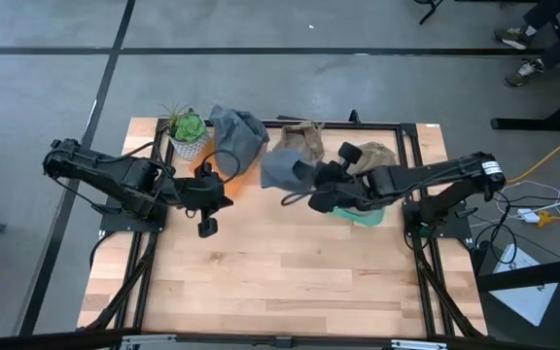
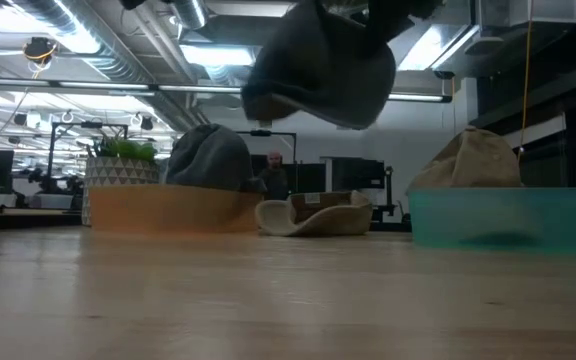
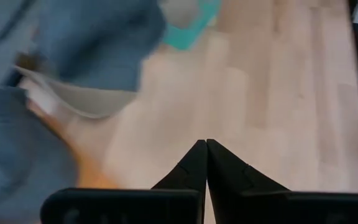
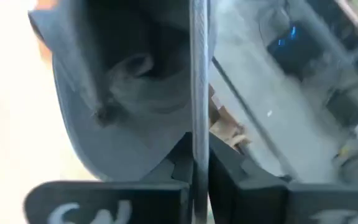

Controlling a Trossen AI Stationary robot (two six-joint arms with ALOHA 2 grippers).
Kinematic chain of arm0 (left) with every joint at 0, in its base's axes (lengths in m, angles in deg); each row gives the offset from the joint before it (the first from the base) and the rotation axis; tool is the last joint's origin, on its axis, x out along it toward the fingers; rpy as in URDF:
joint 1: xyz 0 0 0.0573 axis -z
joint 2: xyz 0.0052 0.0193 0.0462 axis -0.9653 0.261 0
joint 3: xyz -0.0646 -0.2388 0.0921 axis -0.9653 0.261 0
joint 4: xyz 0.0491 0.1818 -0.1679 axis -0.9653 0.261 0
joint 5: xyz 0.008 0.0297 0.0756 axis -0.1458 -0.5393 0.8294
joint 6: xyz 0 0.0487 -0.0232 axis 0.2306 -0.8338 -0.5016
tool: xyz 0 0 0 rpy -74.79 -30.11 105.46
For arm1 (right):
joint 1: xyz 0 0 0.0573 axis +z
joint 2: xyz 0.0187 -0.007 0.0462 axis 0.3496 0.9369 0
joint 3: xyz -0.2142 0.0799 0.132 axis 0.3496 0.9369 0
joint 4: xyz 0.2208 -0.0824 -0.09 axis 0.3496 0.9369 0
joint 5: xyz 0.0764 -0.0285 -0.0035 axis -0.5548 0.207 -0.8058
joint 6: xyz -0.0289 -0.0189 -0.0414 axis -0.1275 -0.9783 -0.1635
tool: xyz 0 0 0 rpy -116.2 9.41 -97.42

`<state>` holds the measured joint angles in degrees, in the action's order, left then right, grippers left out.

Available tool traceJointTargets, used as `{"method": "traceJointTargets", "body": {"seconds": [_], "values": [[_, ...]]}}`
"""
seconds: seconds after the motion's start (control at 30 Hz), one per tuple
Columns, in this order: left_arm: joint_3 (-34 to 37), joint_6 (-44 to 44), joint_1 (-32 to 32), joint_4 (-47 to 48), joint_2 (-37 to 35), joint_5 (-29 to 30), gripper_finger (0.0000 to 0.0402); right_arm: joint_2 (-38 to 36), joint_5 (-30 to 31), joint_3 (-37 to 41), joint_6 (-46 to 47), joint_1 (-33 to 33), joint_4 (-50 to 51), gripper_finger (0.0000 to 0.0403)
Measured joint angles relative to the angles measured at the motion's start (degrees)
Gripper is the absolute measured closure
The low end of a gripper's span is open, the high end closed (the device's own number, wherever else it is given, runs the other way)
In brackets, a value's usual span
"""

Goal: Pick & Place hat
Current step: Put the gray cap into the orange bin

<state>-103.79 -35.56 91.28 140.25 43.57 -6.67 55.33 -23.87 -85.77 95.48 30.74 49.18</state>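
A grey hat [image 1: 282, 167] hangs high over the table's middle, with my right gripper [image 1: 309, 185] shut on it; in the low view the hat [image 2: 318, 62] is at the top. A second grey hat [image 1: 237, 134] lies on an orange tray [image 2: 168, 210] at the far left. A tan hat [image 1: 302, 138] rests on the table at the back. My left gripper [image 1: 208, 222] is shut and holds nothing, left of the lifted hat and above the table. My right gripper pinches the grey hat's brim [image 4: 198, 99] between its two fingers, and the brim shows edge-on as a thin strip. The fingers come from the table's right, slanting down. The crown [image 4: 123, 81] hangs beside them, and the hat is lifted clear of the table.
A potted plant [image 1: 187, 130] stands at the far left corner. A teal bin [image 2: 498, 215] on the right holds another tan hat [image 2: 476, 160]. The near half of the wooden table [image 1: 280, 282] is bare wood.
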Motion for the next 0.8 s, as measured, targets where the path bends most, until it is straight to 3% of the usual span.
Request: {"method": "traceJointTargets", "body": {"seconds": [0.13,0.3,0.4,0.6,0.8], "values": [[0.00,-2.28,0.00,-0.03,-0.02,7.00,0.0394,0.00,2.96,0.00,-10.71,0.70,-0.36,0.0391],[0.00,-6.66,-0.07,-0.88,-0.02,17.16,0.0396,-0.50,5.86,0.00,-15.39,0.81,-0.42,0.0380],[0.00,-13.64,-1.00,-4.28,-0.02,21.10,0.0389,-0.63,5.60,0.00,-17.34,0.77,-0.70,0.0370],[0.00,-30.36,-5.53,-9.87,1.13,20.77,0.0336,-2.10,3.05,0.00,-19.18,0.73,-3.71,0.0391],[0.00,-36.14,-11.02,-11.15,4.24,18.18,0.0256,-4.20,2.76,0.00,-23.09,0.46,-8.71,0.0385]]}}
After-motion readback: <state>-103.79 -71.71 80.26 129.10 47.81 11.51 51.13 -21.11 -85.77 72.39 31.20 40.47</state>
